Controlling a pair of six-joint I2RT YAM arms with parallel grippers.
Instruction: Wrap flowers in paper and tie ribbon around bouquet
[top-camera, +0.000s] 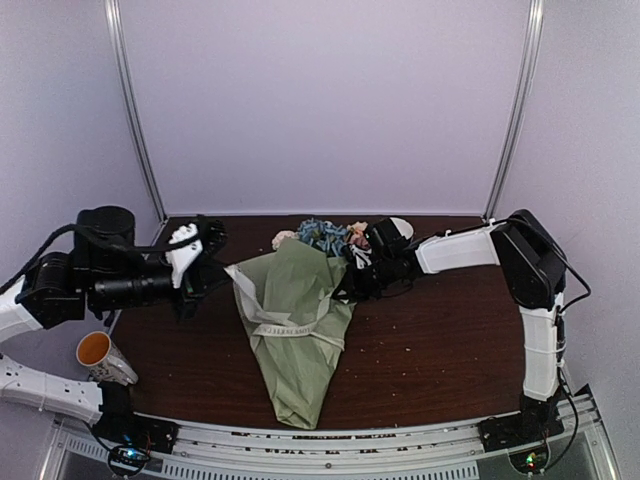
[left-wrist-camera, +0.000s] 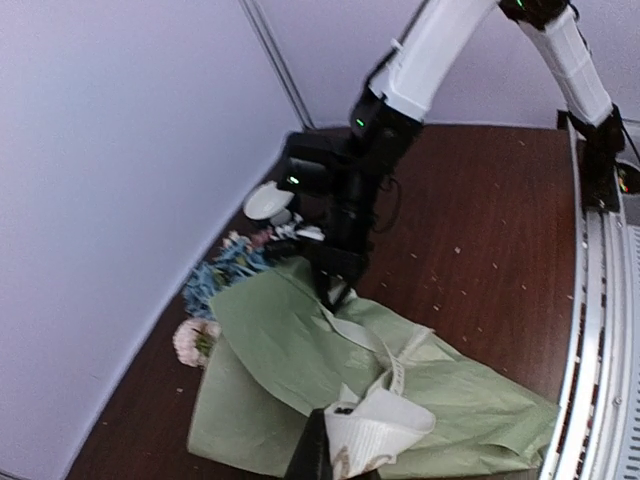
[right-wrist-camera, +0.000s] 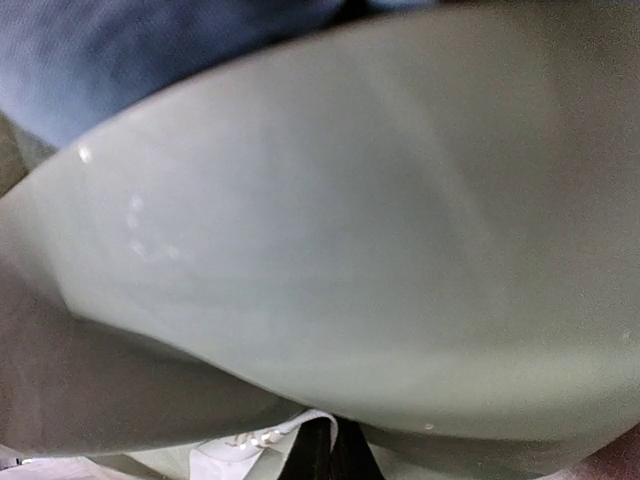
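Far left: cup (top-camera: 97, 351) standing upright at the table (top-camera: 440, 340) edge, not in play.

My left gripper (left-wrist-camera: 322, 462): jaws closed, a bunched end of ribbon (left-wrist-camera: 380, 425) pinched in them. From there the strip runs slack to the bouquet (top-camera: 295, 340).

Centre: bouquet lies flat on the table, narrow end toward me, wide end away. Paper (top-camera: 300, 385) is wrapped into a loose cone, sage face out, and one flap stands proud on the left side. Ribbon crosses the cone about midway, loose, no knot that I can see. Flowers (top-camera: 322, 236) spill out at the far end, one pink bloom off to the left.

Right of centre: my right gripper (top-camera: 350, 285) sits low at the cone's upper right edge, just below the blooms. Jaws are closed. The wrist view shows mostly paper, with a scrap of ribbon by the fingertips. Ribbon runs up to the tips, but I cannot tell whether they hold ribbon or a fold of paper.

Handling, my guess:
- Whole bundle is light and will slide under any sideways pull.
- Paper is thin, creases easily and springs open if released.
- Ribbon is soft, limp and flat, and holds only under tension.
- Best hold is on the ribbon ends, pulled evenly in opposite directions.
- Stay off the blooms.
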